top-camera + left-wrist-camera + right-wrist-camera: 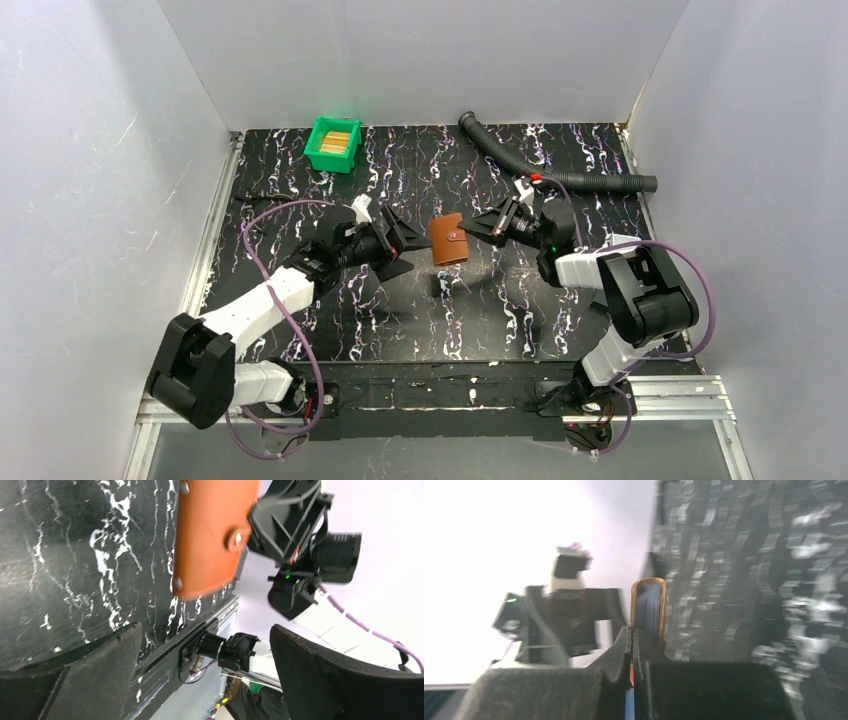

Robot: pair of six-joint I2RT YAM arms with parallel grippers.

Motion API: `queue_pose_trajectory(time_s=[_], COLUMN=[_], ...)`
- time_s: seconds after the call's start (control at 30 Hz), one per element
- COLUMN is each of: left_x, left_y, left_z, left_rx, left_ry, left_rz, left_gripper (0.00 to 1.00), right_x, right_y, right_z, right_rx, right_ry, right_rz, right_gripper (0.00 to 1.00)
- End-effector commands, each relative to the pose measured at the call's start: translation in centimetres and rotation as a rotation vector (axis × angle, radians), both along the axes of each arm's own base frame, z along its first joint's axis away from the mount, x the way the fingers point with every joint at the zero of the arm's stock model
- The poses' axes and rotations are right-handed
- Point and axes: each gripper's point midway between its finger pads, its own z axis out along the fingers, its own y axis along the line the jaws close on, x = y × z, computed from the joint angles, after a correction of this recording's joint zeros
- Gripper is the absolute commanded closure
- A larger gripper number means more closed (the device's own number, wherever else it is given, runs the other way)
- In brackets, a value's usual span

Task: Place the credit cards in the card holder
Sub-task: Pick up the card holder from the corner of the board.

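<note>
Looking over the black marbled table (pixel 520 320): left gripper (pixel 406 246) spread wide just left of the card holder (pixel 449 238); right gripper (pixel 480 226) clamped shut on its right edge, held above mid-table; credit cards (pixel 338 140) inside the green bin (pixel 320 152), far-left corner.

Near the middle of your desk (pixel 500 330) is the card holder (pixel 449 239), between the two tools. Your left tool (pixel 410 243) is just to its left, jaws spread wide and apart from it; in the left wrist view the holder lies ahead of the gap. Your right tool (pixel 478 226) is on its right, jaws pinched together on the holder's right edge. In the right wrist view the holder stands edge-on between the fingertips. The bin (pixel 333 144) is at the far left of the desk, well apart from both tools, with the credit cards (pixel 338 139) inside it. A corrugated hose (pixel 560 165) lies along the far right, behind the right tool.
</note>
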Motion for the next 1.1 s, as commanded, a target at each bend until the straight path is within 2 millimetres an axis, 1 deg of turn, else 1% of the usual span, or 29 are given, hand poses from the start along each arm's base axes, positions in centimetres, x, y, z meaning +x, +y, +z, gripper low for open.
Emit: queue_pose_trajectory(time_s=[0.0,0.13,0.17,0.23,0.3,0.37,0.5,0.53,0.57,0.6,0.63,0.67,0.7,0.73,0.77,0.8,0.83,0.87,0.9,0.93,0.97,1.0,1.03,1.07], left_x=[0.8,0.7,0.6,0.4,0.2,-0.1,-0.8,-1.0,-1.1,-1.1,-1.2,-1.2,-1.2,-1.1,-1.0,-0.9,-0.9,-0.9,-0.9,-0.9,-1.0,-1.1,-1.1,-1.2], left_y=[-0.8,-1.0,-1.0,-1.2,-1.1,-0.7,-0.3,-0.3,-0.4,-0.4,-0.4,-0.3,-0.2,0.0,0.3,0.7,1.3,2.0,2.7,3.5,4.0,4.4,4.7,5.0], left_z=[1.7,2.7,3.2,4.9,5.9,6.9,8.0,8.3,8.6,9.0,9.5,9.8,9.8,9.4,8.5,7.6,6.7,5.9,5.3,4.7,4.6,4.5,4.5,4.6], left_rx=[-0.097,-0.135,-0.149,-0.187,-0.205,-0.221,-0.248,-0.256,-0.262,-0.266,-0.269,-0.264,-0.251,-0.219,-0.165,-0.098,-0.019,0.066,0.152,0.237,0.293,0.334,0.364,0.387], left_ry=[-0.062,-0.089,-0.101,-0.146,-0.172,-0.204,-0.231,-0.236,-0.241,-0.252,-0.271,-0.289,-0.299,-0.295,-0.285,-0.270,-0.261,-0.258,-0.261,-0.274,-0.288,-0.301,-0.312,-0.321], left_rz=[0.001,-0.006,-0.010,-0.021,-0.020,-0.013,-0.008,-0.014,-0.021,-0.026,-0.032,-0.035,-0.032,-0.024,-0.016,-0.007,-0.001,0.008,0.020,0.035,0.036,0.037,0.041,0.048], left_gripper=[0.01,0.00,0.03,0.13,0.22,0.36,0.46,0.50,0.59,0.70,0.80,0.89,0.98,1.00,1.00,1.00,1.00,1.00,1.00,1.00,1.00,1.00,1.00,1.00], right_x=[-4.0,-5.5,-5.8,-6.3,-6.5,-6.6,-6.7,-6.7,-6.7,-6.7,-6.7,-6.6,-6.3,-5.5,-4.5,-4.0,-3.4,-3.2,-3.3,-3.3,-3.7,-4.3,-5.0,-5.4], right_y=[2.1,2.9,3.1,3.6,3.8,3.7,3.8,3.9,4.0,4.2,4.5,5.0,5.6,5.9,5.5,4.1,2.6,1.6,0.9,0.8,1.0,1.8,2.7,3.3], right_z=[9.9,12.6,13.0,13.3,13.4,13.4,13.3,13.1,12.9,12.7,12.2,11.4,9.9,7.9,6.1,4.3,4.3,4.9,5.2,6.1,6.3,6.4,6.4,6.2], right_rx=[0.332,0.440,0.449,0.459,0.463,0.468,0.458,0.450,0.437,0.417,0.378,0.307,0.189,0.017,-0.174,-0.393,-0.570,-0.683,-0.754,-0.794,-0.820,-0.840,-0.857,-0.878], right_ry=[-0.089,-0.078,-0.078,-0.075,-0.076,-0.075,-0.066,-0.062,-0.058,-0.062,-0.075,-0.091,-0.108,-0.137,-0.158,-0.151,-0.187,-0.219,-0.237,-0.260,-0.267,-0.275,-0.279,-0.273], right_rz=[0.080,0.120,0.131,0.144,0.147,0.134,0.124,0.119,0.116,0.115,0.121,0.138,0.159,0.160,0.130,0.074,0.001,-0.057,-0.095,-0.131,-0.134,-0.124,-0.104,-0.100], right_gripper=[0.99,0.99,0.99,0.99,0.99,0.99,0.99,0.99,0.99,0.99,0.97,0.90,0.76,0.61,0.48,0.36,0.30,0.27,0.25,0.24,0.23,0.23,0.27,0.35])
